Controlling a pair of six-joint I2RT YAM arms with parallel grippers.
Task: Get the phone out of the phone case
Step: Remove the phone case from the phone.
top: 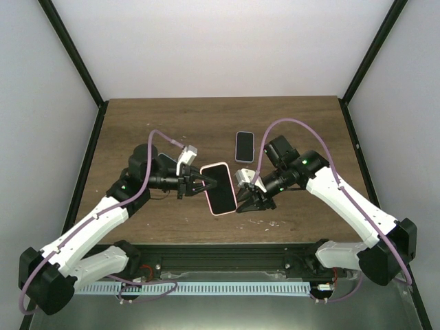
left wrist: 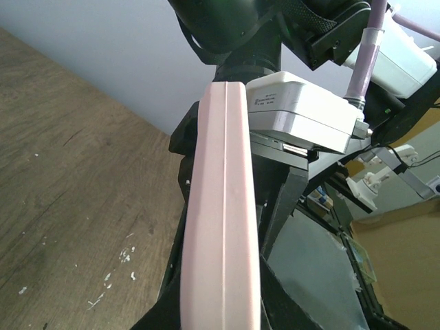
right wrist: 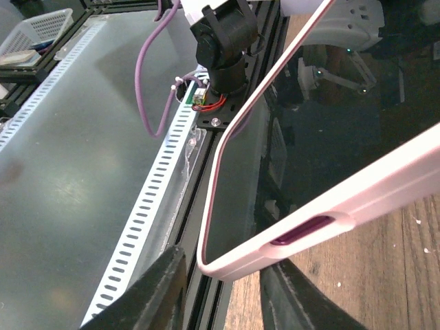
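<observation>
In the centre of the top view I see my left gripper [top: 205,183] clamping the pink phone case [left wrist: 220,206], phone [top: 220,187] inside, above the table [top: 137,130], my right gripper [top: 249,200] spread around its lower right corner.

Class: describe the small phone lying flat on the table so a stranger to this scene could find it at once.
From above, look to the middle of the wooden table, where the left end effector holds up a large pink-cased phone. Just beyond it, toward the far wall, the small phone lies flat. It is the smaller one, and nothing touches it.
</observation>
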